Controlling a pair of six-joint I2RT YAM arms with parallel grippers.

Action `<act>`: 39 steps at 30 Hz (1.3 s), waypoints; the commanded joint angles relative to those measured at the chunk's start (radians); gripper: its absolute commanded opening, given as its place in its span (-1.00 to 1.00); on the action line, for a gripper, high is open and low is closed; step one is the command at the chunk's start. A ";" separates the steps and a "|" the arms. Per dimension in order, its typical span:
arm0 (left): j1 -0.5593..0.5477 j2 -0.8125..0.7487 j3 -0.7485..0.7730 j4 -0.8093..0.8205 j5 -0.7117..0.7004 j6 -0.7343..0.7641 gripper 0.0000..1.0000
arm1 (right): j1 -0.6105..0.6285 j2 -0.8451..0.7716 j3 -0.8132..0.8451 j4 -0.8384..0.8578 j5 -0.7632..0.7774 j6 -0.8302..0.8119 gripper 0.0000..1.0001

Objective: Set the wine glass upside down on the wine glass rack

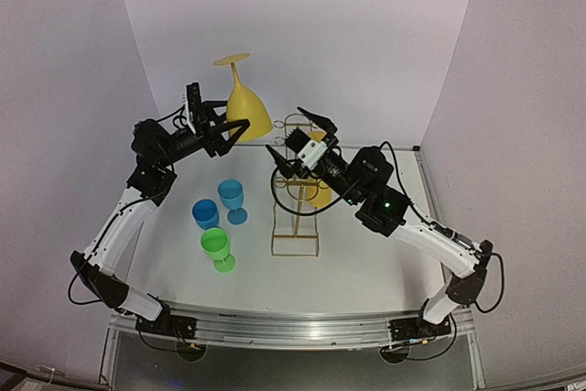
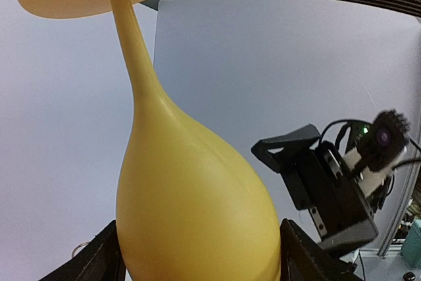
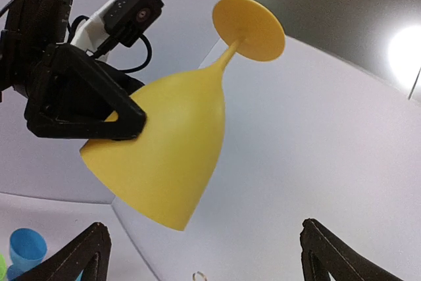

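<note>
Currently held: yellow wine glass (image 1: 245,103), gripped at the bowl by the left jaws, foot up, rim down, slightly tilted.
Wine glass place: in the air, up and to the left of the wine glass rack (image 1: 295,191), not touching it.
Left jaws: spread wide around the bowl, a finger (image 2: 99,261) pressed on each side, clamped on the glass.
Right jaws: gaping wide, nothing between them; hanging over the top of the rack, right of the glass and apart from it.
Rack: gold wire frame standing upright on the bench (image 1: 366,263), arched top partly hidden by the right arm.
Yellow shape (image 1: 320,195): on the rack's right side, mostly behind the right arm; can't tell what it is.
Left of rack: blue goblet (image 1: 233,199) nearest, blue cup (image 1: 205,214) beyond it, green goblet (image 1: 217,249) near-left; all upright on the bench, apart from the rack.
Right wrist view: glass above the open right jaws, left jaws on its lower bowl.
</note>
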 commanded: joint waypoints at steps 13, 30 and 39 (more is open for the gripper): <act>-0.003 -0.099 -0.091 0.037 0.194 0.241 -0.53 | -0.218 0.038 0.265 -0.532 -0.625 0.696 0.82; -0.046 -0.092 -0.097 0.033 0.247 0.241 -0.49 | -0.223 0.201 0.435 -0.572 -0.879 0.778 0.89; -0.073 -0.074 -0.091 0.045 0.243 0.240 -0.49 | -0.199 0.249 0.480 -0.573 -0.883 0.720 0.81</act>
